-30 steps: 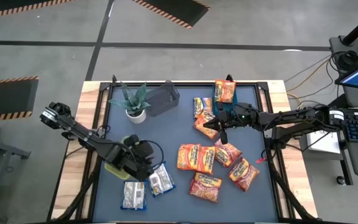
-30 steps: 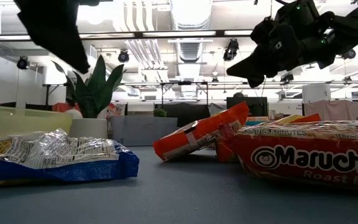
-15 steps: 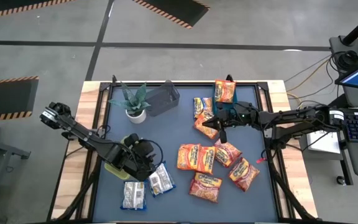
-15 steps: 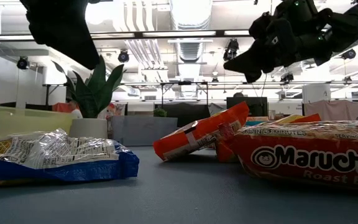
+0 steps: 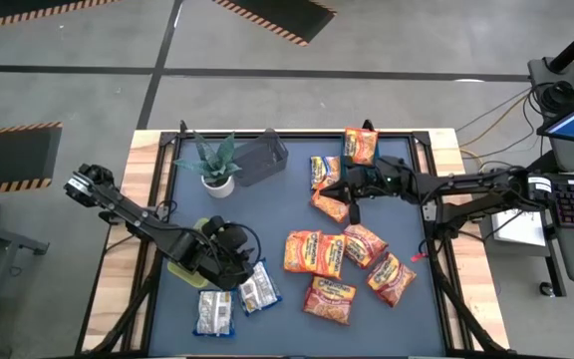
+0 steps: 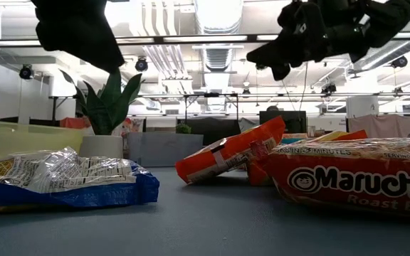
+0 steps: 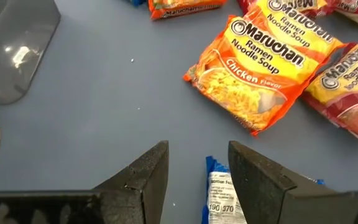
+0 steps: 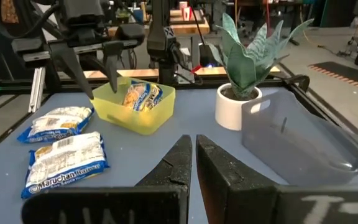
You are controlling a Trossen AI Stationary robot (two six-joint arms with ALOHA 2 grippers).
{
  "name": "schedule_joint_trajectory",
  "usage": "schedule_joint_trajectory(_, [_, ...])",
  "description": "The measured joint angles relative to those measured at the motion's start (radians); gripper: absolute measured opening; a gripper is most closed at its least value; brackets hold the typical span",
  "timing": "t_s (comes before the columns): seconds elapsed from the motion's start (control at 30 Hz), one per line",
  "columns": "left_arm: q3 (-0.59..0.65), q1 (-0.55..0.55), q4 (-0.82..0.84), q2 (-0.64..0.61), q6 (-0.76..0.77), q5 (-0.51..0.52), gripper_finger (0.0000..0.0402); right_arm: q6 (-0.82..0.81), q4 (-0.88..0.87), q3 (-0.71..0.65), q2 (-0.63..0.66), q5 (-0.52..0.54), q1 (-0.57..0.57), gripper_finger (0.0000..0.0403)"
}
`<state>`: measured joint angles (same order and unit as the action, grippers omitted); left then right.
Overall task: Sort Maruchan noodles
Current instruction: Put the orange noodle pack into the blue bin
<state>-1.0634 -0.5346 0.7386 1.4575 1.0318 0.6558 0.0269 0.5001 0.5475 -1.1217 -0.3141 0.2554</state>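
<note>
Several orange-red Maruchan packets [image 5: 317, 251] lie flat at the table's middle and right. Two whitish ones [image 5: 214, 311] lie near the front edge, and another sits in the yellow bin [image 8: 138, 106]. My left gripper [image 7: 197, 168] hovers open just right of the yellow bin [image 5: 189, 261], above the blue edge of a whitish packet [image 7: 224, 200], with an orange chicken packet [image 7: 260, 74] ahead of it. My right gripper [image 8: 194, 155] is shut on nothing and hangs high above the orange packets at the right [image 5: 353, 199].
A potted plant [image 5: 217, 165] and a clear plastic bin [image 5: 262, 158] stand at the far left of the dark mat. Bare mat [image 5: 267, 214] lies between the bins and the orange packets. Wooden table edges [image 5: 143, 199] frame the mat on both sides.
My right gripper has risen and drifted a little toward the table's left, still shut. My left gripper has shifted slightly toward the right and up. No packet has moved.
</note>
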Motion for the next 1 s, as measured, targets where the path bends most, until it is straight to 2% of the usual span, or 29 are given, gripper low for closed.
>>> schedule_joint_trajectory(0.23, [0.000,0.005,-0.016,0.040,-0.082,0.088,0.0149,-0.003,-0.193,0.084,0.000,-0.001,-0.015,0.0013])
schedule_joint_trajectory(0.53, [0.000,0.060,-0.028,0.056,-0.181,0.094,0.0149,-0.075,-0.347,0.145,0.000,-0.001,-0.074,0.0013])
schedule_joint_trajectory(0.77, [0.000,0.100,-0.150,0.056,-0.420,0.077,0.0149,-0.200,-0.404,0.162,0.000,-0.001,-0.173,0.0013])
schedule_joint_trajectory(0.9, [0.000,0.123,-0.243,0.059,-0.580,0.053,0.0149,-0.348,-0.447,0.162,0.000,0.000,-0.228,0.0013])
schedule_joint_trajectory(1.0, [0.004,0.149,-0.328,0.071,-0.697,-0.002,0.0149,-0.481,-0.465,0.161,-0.003,0.005,-0.268,0.0013])
